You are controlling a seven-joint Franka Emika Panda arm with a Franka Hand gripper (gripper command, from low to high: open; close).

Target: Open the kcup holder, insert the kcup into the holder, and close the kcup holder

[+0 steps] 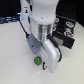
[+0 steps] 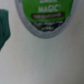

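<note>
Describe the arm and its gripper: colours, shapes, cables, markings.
The arm is glossy white with rounded segments, ending in a ribbed silver-grey cylindrical flange. Below it sits a boxy white gripper. A thin dark cable runs alongside. The frames are too blurred to make out the small dark marking on the arm.

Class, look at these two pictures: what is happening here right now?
A white robot arm reaches down over a pale table, its gripper low beside a tiny round pod with a bright green top. The wrist view shows that green lid close below. The pictures do not show whether the gripper is open. The black boxy drawer unit sits behind, its state unclear.
</note>
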